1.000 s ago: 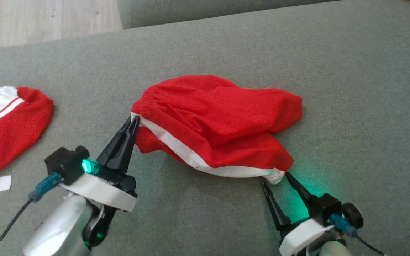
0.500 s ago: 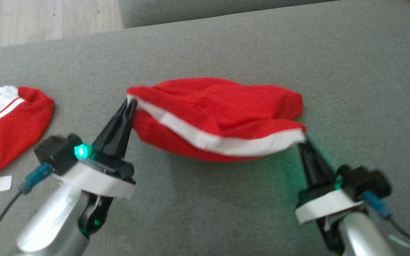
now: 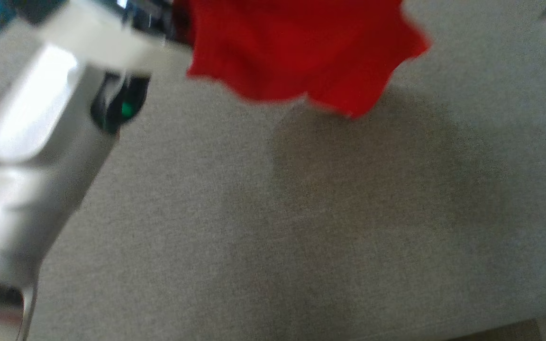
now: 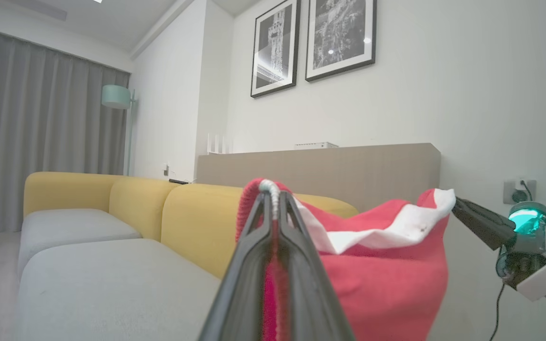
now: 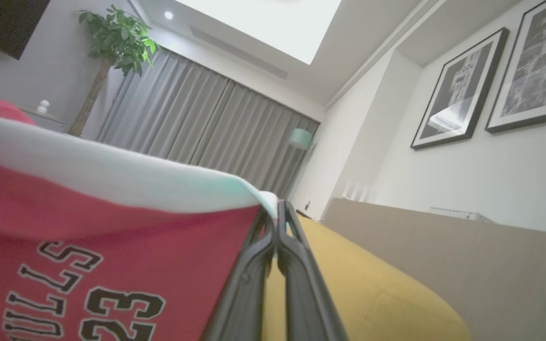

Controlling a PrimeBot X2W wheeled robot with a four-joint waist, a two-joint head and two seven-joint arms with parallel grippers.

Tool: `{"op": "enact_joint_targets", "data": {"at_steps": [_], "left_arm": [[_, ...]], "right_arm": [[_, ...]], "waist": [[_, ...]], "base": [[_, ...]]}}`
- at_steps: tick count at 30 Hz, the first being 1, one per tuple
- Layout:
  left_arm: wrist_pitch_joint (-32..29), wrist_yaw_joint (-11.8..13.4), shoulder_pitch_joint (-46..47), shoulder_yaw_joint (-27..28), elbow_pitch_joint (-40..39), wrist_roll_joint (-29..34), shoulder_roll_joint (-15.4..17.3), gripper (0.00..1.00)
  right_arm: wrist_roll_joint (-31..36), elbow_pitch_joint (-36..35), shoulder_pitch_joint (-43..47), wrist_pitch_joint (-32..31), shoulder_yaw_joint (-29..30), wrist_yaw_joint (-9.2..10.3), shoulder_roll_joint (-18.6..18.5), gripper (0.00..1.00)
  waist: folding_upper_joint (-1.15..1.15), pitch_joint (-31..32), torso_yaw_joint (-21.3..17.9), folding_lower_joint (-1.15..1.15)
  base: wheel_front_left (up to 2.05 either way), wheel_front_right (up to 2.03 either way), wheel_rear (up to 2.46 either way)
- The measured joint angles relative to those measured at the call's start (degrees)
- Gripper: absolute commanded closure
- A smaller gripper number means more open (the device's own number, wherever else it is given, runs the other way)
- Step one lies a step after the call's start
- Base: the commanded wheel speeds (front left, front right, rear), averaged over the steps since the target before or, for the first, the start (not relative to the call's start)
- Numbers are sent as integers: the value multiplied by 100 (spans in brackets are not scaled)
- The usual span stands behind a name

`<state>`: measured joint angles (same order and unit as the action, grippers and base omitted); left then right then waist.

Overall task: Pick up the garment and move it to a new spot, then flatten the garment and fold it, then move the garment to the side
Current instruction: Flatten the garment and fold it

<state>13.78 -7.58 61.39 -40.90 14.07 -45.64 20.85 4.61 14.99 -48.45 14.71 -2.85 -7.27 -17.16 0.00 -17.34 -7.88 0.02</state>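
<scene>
Above grey cushion (image 3: 301, 237), left tool (image 4: 276, 194) and right tool (image 5: 278, 206) suspend garment (image 3: 301, 47).

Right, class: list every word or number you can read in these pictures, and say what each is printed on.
"23": on the red garment, in white-edged black digits.
"ULLS": it seems, on the same garment beside the "23", cut by the picture's edge.
Row of letters above the "23": upside down, too tilted to read surely.
Framed pictures: no readable text.

Garment (image 3: 301, 52) now aloft; clear of sofa (image 3: 301, 227)
</scene>
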Motion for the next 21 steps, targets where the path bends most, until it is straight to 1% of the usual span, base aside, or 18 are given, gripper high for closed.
{"op": "enact_joint_targets", "data": {"at_steps": [2, 4, 7, 9, 11, 13, 14, 17, 19, 21], "left_arm": [[67, 0, 430, 11, 285, 29, -185, 100], [86, 0, 711, 85, 377, 91, -292, 100], [100, 0, 802, 534, 83, 297, -445, 100], [101, 0, 687, 601, -205, 345, -450, 100], [101, 0, 343, 575, -458, 345, -416, 100], [101, 0, -219, 560, -553, 346, -331, 100], [101, 0, -219, 560, -553, 346, -331, 100], [100, 0, -1311, 516, -514, 421, -172, 100], [100, 0, -2053, 517, -481, 458, -177, 100], [99, 0, -2709, 580, -432, 557, -254, 100]], "right_arm": [[24, 85, -470, 0, 114, 0, -141, 100], [105, 41, -778, 1, 209, 0, -227, 100], [201, -210, -950, 10, 332, 0, -299, 100], [248, -394, -900, 10, 379, 0, -320, 100], [255, -564, -676, 12, 305, 0, -338, 100], [255, -623, -227, 19, 100, 0, -364, 100], [255, -623, -227, 19, 100, 0, -364, 100], [243, -552, 731, 18, -256, 0, -352, 100], [190, -501, 1368, 16, -372, 0, -334, 100], [144, -491, 1894, 16, -408, 0, -321, 100]], "waist": [[0, -172, -3, 0], [0, -309, -15, 1], [0, -433, -53, 1], [0, -430, -84, 0], [0, -379, -104, -3], [0, -318, -124, -3], [0, -318, -124, -3], [0, -224, -136, -2], [0, -159, -126, -2], [0, -95, -110, -3]], "base": [[0, 0, 0], [0, 0, 0], [0, 0, 0], [0, 0, 0], [0, 0, 0], [0, 0, 0], [0, 0, 0], [0, 0, 0], [0, 0, 0], [0, 0, 0]]}}
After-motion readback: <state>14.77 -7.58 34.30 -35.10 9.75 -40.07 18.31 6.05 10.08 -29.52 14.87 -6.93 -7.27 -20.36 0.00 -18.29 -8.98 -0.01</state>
